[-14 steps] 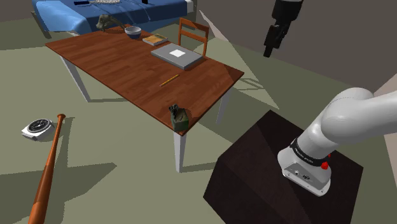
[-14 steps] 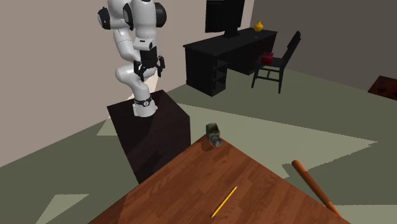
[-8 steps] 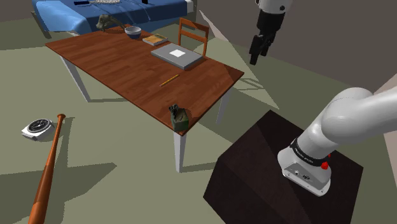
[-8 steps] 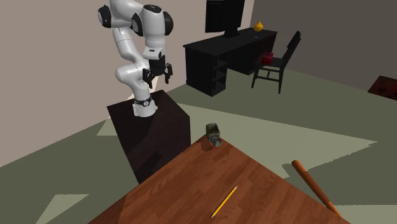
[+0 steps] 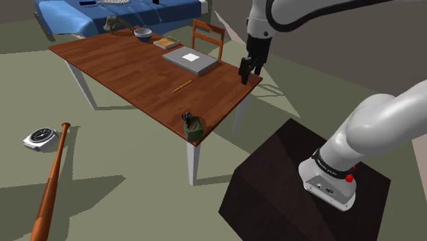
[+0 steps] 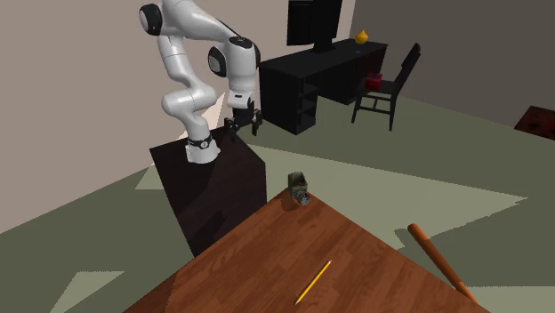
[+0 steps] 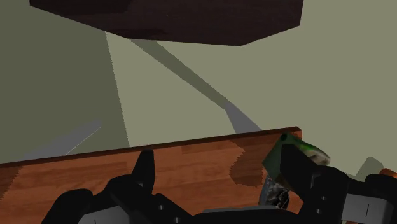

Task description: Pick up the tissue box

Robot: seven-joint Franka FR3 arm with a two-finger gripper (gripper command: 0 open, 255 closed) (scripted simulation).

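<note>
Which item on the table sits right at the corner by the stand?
The small green tissue box, on the corner facing the stand. The bowl, book, flat grey slab and pencil all lie farther from it.

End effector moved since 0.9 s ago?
Yes. Shoulder view: end effector went left and down, from right of the table to its right corner.
</note>
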